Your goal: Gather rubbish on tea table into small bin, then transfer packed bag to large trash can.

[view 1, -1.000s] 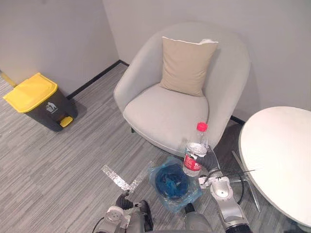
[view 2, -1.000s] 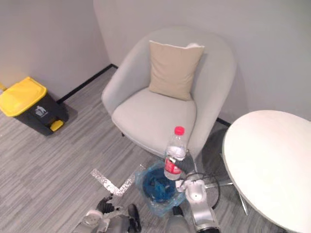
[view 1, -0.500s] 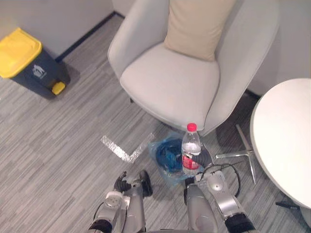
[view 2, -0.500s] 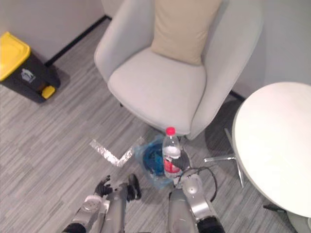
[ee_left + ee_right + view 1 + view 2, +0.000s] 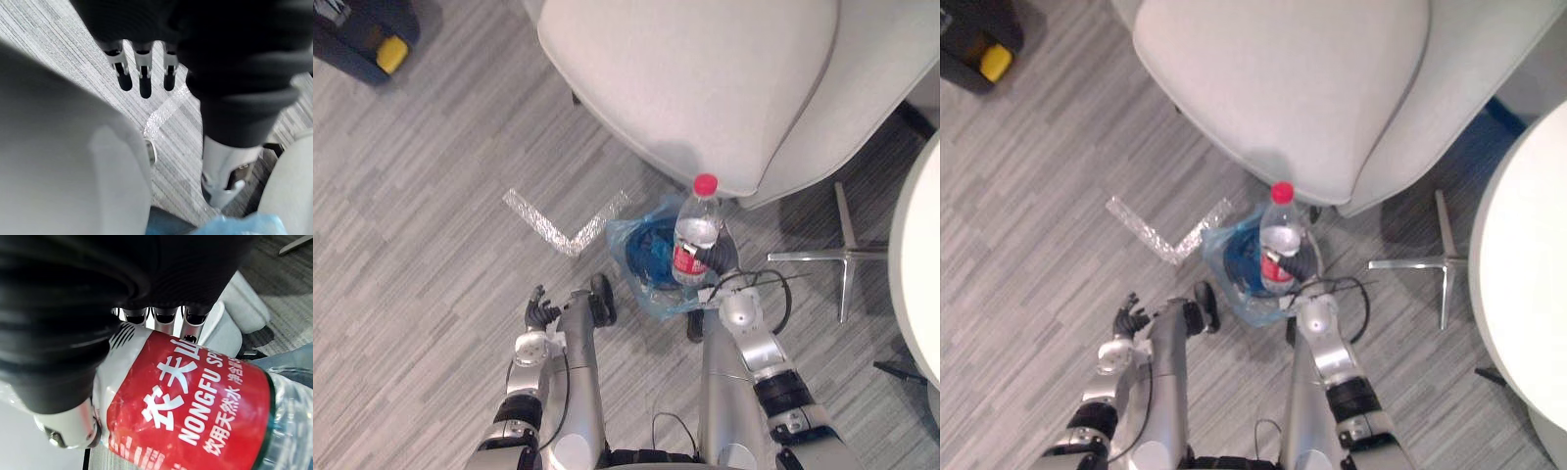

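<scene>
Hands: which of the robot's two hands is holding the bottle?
The right hand, curled round the red-capped bottle near the blue-bagged bin; the left hand holds nothing.

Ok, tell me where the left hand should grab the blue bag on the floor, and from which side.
Probably the loose crumpled rim of the blue bag, on the side facing the left hand. The plastic flares outward there, giving slack to pinch, and that hand is open and free. The other side is crowded by the bottle held upright in the right hand.
</scene>
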{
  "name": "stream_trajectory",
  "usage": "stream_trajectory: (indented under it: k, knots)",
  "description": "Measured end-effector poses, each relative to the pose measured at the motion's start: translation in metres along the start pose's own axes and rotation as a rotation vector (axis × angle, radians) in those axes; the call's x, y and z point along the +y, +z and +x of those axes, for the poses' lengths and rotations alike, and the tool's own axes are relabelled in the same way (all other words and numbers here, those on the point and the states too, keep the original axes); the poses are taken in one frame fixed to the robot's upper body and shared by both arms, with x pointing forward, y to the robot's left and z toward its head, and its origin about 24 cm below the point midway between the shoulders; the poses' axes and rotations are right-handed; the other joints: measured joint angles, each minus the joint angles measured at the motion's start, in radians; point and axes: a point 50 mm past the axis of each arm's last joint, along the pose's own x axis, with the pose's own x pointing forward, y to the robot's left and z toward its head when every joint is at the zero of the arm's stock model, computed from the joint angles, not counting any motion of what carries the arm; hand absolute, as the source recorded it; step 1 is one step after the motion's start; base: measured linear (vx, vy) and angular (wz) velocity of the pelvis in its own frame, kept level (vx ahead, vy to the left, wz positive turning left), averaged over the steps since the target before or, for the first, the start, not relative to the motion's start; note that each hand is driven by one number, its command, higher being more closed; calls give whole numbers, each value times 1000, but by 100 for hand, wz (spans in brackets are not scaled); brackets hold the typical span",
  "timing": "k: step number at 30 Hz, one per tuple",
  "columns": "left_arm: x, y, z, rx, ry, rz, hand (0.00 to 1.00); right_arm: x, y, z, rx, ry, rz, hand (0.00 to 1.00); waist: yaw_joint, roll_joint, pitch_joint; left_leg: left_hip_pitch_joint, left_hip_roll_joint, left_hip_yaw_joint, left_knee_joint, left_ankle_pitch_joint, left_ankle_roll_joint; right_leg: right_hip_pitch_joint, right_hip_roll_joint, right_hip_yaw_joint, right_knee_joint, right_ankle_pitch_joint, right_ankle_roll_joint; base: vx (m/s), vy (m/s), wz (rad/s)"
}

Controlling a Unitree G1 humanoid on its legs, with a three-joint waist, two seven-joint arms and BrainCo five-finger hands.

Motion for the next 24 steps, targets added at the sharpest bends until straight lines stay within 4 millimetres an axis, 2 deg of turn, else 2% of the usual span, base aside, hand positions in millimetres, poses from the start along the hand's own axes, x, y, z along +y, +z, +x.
stream_trajectory:
  k: [4, 7, 10, 11, 17, 24]
  knots:
    - [1, 38, 11, -125, 26, -52, 0, -15, 23, 25, -95, -38, -50, 100, 8, -5, 29, -140, 2, -22, 67, -1, 3, -128, -1, -2, 68, -5, 6, -31, -33, 5]
    - [2, 64, 17, -201, 41, -79, 0, -18, 29, 38, -110, -52, -105, 100, 11, -16, 40, -223, 2, -28, 109, -4, 8, -211, -6, 1, 116, -12, 12, -41, -41, 7]
    - [2, 73, 18, -240, 44, -100, 0, -18, 29, 43, -105, -53, -127, 100, 16, -17, 44, -260, 0, -27, 118, -3, 11, -247, -13, 0, 128, -14, 11, -57, -44, 5]
    - [1, 75, 18, -247, 45, -115, 0, -17, 28, 44, -103, -49, -149, 0, 22, -17, 44, -269, -1, -27, 118, -2, 14, -256, -15, 0, 129, -13, 11, -56, -50, 4]
    - [0, 77, 18, -252, 54, -142, 0, -10, 14, 41, -35, -22, -164, 0, 32, -17, 44, -280, -3, -27, 116, -1, 15, -266, -18, -3, 126, -13, 11, -43, -51, 1]
    - [-2, 78, 18, -253, 54, -149, 0, -7, 14, 40, -42, -16, -194, 0, 33, -17, 44, -285, -8, -27, 106, 1, 18, -267, -23, -9, 115, -13, 11, -13, -22, 1]
